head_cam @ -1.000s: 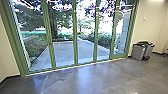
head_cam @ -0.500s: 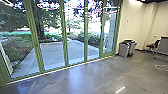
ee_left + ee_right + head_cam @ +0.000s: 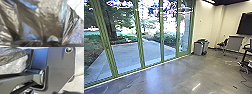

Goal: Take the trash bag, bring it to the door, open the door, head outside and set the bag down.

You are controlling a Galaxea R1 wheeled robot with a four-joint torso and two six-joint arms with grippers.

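Note:
Dark, shiny and wrinkled, the trash bag [image 3: 50, 23] lies very close to the camera in the left wrist view, its folds drawn together along the dark edge there. Part of the same bag [image 3: 13, 55] shows in the right wrist view beside the robot's jointed bar, with a paler, crinkled surface below the dark plastic. In the head view, tall glass panels in green frames [image 3: 139, 37] look onto a paved path; which of them opens as a door I cannot tell.
Grey bins [image 3: 199, 48] stand by the wall at the glass wall's far end. Farther right are chairs [image 3: 222, 44], a grey panel on legs [image 3: 234, 43], a dark screen [image 3: 245, 23] and a cable [image 3: 244, 78] on the polished floor [image 3: 174, 77].
The head camera has turned to the right. The glass wall sits farther left in its view, and more of the room with the chairs, screen and cable has come in.

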